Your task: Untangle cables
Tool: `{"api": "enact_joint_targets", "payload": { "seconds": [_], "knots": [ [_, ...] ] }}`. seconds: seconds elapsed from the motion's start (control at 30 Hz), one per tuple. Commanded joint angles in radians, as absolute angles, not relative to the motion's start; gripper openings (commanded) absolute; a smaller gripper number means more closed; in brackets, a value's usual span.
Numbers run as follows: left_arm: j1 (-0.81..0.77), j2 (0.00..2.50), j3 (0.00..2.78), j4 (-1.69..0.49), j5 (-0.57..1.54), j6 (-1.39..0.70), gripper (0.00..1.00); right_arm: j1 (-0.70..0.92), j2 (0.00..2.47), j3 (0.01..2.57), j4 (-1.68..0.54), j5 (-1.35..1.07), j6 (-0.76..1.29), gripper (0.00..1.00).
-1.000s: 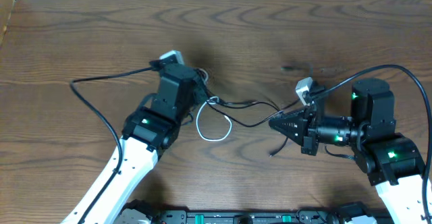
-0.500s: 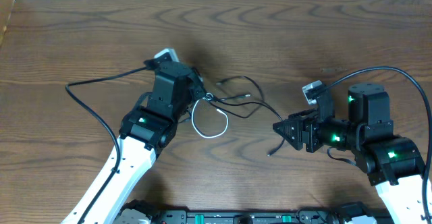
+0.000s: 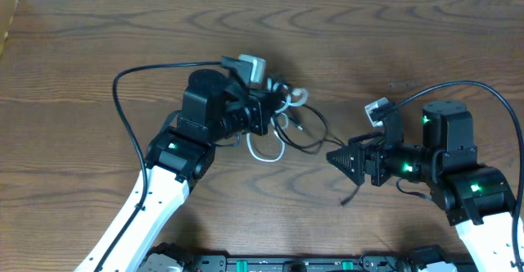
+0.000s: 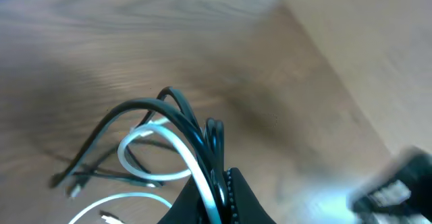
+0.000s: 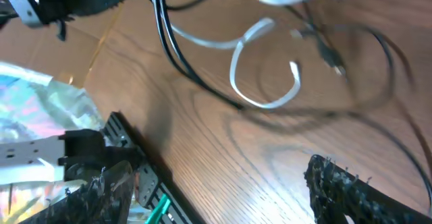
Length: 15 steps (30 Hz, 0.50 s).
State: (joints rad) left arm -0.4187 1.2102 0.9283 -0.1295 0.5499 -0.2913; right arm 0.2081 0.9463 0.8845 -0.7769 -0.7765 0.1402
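Note:
The cables are a tangle of one white cord (image 3: 267, 151) and thin black cords (image 3: 309, 134) near the table's middle. My left gripper (image 3: 277, 108) is shut on the white cord and black cords together and holds them lifted off the wood. In the left wrist view the white cord (image 4: 177, 144) and black cords (image 4: 177, 104) run up out of the shut left gripper (image 4: 216, 191). Loose loops hang down to the table. My right gripper (image 3: 336, 158) stands open just right of the tangle with nothing between its fingers. The right wrist view shows the right gripper (image 5: 223, 197) over bare wood, with the white loop (image 5: 264, 104) ahead.
Thick black arm cables arc over the table at the left (image 3: 131, 83) and right (image 3: 491, 88). A black rail (image 3: 286, 264) runs along the table's front edge, also seen as the rail (image 5: 138, 166) beside my right fingers. The table's far edge lies at the top.
My right gripper has opened, let go of the black cord and drawn back a little. My left gripper has turned and swung up to the right, lifting the tangle with it.

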Motion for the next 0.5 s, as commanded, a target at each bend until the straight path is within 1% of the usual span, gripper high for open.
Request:
{"api": "enact_joint_targets", "payload": {
  "seconds": [0.0, 0.1, 0.23, 0.33, 0.37, 0.47],
  "knots": [
    [-0.414, 1.208, 0.939, -0.117, 0.801, -0.148, 0.07, 0.215, 0.936, 0.895, -0.751, -0.846, 0.115, 0.77],
    [-0.414, 1.208, 0.939, -0.116, 0.88, -0.123, 0.08, 0.215, 0.936, 0.895, -0.727, -0.851, 0.115, 0.76],
    [-0.414, 1.208, 0.939, -0.094, 0.91, -0.125, 0.07, 0.215, 0.936, 0.895, -0.712, -0.888, 0.109, 0.75],
    [-0.414, 1.207, 0.939, -0.031, 0.944, -0.155, 0.07, 0.216, 0.936, 0.895, -0.711, -0.954, 0.034, 0.75],
    [-0.414, 1.207, 0.939, 0.006, 0.98, -0.164, 0.08, 0.217, 0.936, 0.895, -0.711, -0.977, 0.006, 0.78],
    [-0.414, 1.207, 0.939, 0.112, 1.074, -0.198, 0.07, 0.217, 0.936, 0.895, -0.699, -1.018, -0.059, 0.89]
  ]
}}
